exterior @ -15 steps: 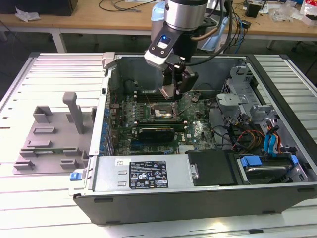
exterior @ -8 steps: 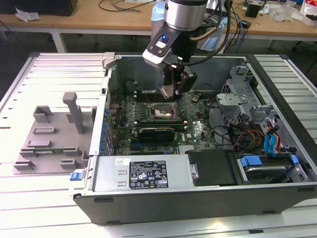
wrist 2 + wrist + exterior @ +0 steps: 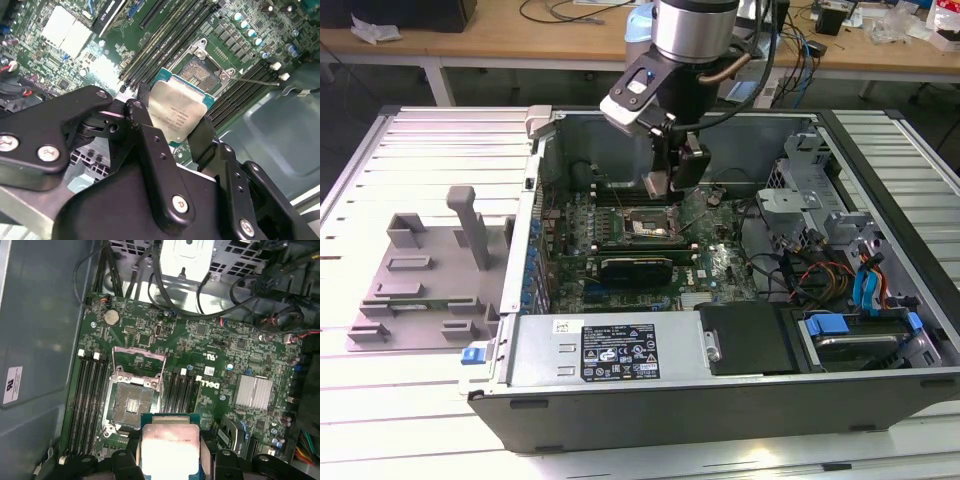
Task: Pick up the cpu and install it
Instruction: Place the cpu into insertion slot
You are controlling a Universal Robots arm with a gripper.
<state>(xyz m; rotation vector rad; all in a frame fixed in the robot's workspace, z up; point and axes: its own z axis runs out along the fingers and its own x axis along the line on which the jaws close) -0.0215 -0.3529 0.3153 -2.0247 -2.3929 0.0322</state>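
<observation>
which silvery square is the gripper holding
The smooth-topped cpu, clamped in the gripper; the finned heatsink sits fixed on the motherboard.

An open computer case [image 3: 720,412] lies on the slatted tabletop [image 3: 430,140], its green motherboard [image 3: 715,268] bared beside a tangle of cables [image 3: 810,274]. A grey plastic tray [image 3: 420,290] sits just beside the case on the exterior view's left. In the first wrist view, a finned silver heatsink [image 3: 254,391] and a coin battery [image 3: 111,316] sit well apart on the board.
</observation>
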